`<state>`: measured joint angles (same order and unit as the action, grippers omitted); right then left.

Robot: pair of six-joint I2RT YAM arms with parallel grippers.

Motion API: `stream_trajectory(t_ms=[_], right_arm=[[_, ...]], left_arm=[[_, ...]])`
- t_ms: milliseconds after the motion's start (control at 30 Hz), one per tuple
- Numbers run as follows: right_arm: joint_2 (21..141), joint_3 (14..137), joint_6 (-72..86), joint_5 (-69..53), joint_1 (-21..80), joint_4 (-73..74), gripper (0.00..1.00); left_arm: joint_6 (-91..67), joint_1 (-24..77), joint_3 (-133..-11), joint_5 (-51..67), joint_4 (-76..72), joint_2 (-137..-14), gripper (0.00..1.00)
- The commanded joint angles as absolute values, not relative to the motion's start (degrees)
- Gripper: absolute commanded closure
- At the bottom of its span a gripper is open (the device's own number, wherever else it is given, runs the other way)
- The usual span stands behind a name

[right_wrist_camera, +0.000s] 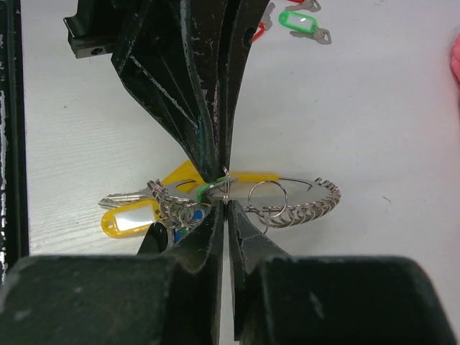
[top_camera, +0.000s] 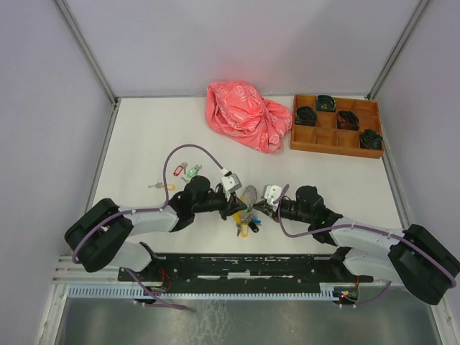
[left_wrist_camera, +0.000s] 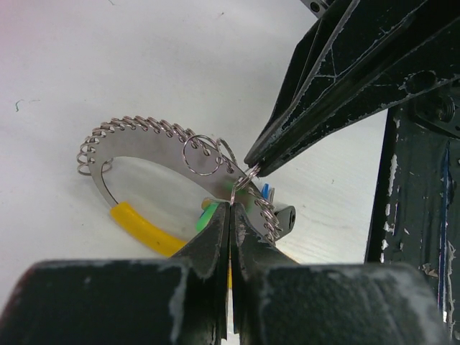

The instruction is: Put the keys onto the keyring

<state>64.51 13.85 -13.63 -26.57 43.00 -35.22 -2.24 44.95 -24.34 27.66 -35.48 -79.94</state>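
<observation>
**A:** How are the arms posed?

**B:** Both reach in low over the table (top_camera: 144,136) from the near corners. Their forearms angle inward and they meet nose to nose at the middle. The left pincer (left_wrist_camera: 230,207) is pressed together. The right pincer (right_wrist_camera: 224,207) is pressed together too, its tip just beside the other's.

**A:** Pinching what?

**B:** Their tips meet at a small wire ring (left_wrist_camera: 241,183) against the keyring (left_wrist_camera: 144,129). I cannot tell which pincer actually grips it.

**A:** And where is the keyring?

**B:** It sits between the two pincers, near the middle of the table, and it looks tilted. In the left wrist view its coiled side is up and its yellow band (left_wrist_camera: 144,226) is low.

**A:** What does one view show that the others miss?

**B:** The right wrist view shows a yellow-tagged key (right_wrist_camera: 133,217) lying flat beside the tips. A green-tagged key (right_wrist_camera: 298,20) and a red-tagged key (right_wrist_camera: 264,30) lie well apart from it, farther back. Only the top view shows the whole pink bag (top_camera: 244,115) and the wooden tray (top_camera: 336,151) along the far side.
</observation>
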Motion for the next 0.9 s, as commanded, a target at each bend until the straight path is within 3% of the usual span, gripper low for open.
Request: stream_trajectory(t_ms=[0, 333, 867], right_arm=[[60.87, 18.64, -19.32, -24.73, 42.92, -27.51, 0.86], [61.11, 27.09, -22.98, -27.22, 42.94, -10.79, 0.67], [70.62, 31.28, -24.45, -31.93, 42.93, -11.04, 0.63]], left_arm=[[-1.23, 44.51, -27.02, 27.23, -31.69, -76.64, 0.97], [-0.5, 44.7, -28.85, 28.91, -28.65, -75.95, 0.97], [0.35, 45.36, -29.15, 29.09, -27.54, -75.96, 0.97]])
